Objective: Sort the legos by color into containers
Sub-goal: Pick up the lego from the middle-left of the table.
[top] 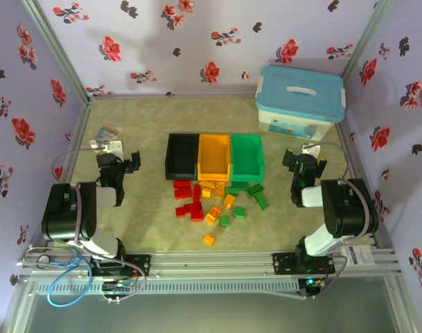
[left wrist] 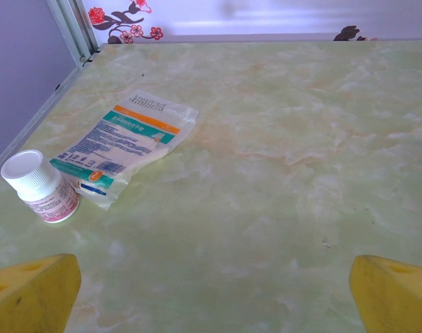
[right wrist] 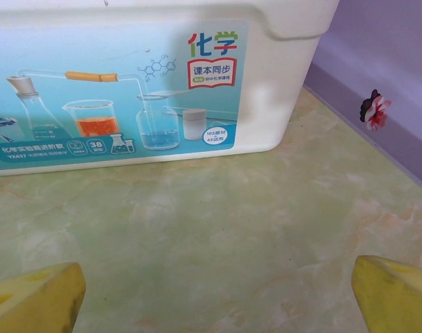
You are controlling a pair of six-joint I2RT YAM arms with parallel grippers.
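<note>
Top external view: the legos [top: 214, 201] lie loose on the desk [top: 148, 222], in a cluster just in front of the three containers, on the side nearer the arms. Red bricks [top: 188, 200] gather on the left of the cluster, yellow-orange bricks [top: 216, 198] in the middle and green bricks [top: 251, 196] on the right, with some mixing at the edges. One orange brick [top: 208, 240] sits apart, nearest the arm bases. The black bin [top: 181, 173], the orange-yellow bin [top: 213, 175] and the green bin [top: 246, 173] stand in a row, side walls touching.

To the left of the bins, well apart from them, the left hand [top: 119, 161] hovers with its fingers spread and nothing between them. Its wrist view shows the hand [left wrist: 211, 298] over bare desk, with a printed packet [left wrist: 127, 142] and a small white-capped bottle [left wrist: 39, 186] beyond, touching each other. The right hand [top: 304, 165] is right of the green bin, fingers likewise wide apart and empty. In its wrist view the hand [right wrist: 214, 298] faces the white tub [right wrist: 127, 83], which wears a light-blue lid [top: 301, 87] at the far right corner.
</note>
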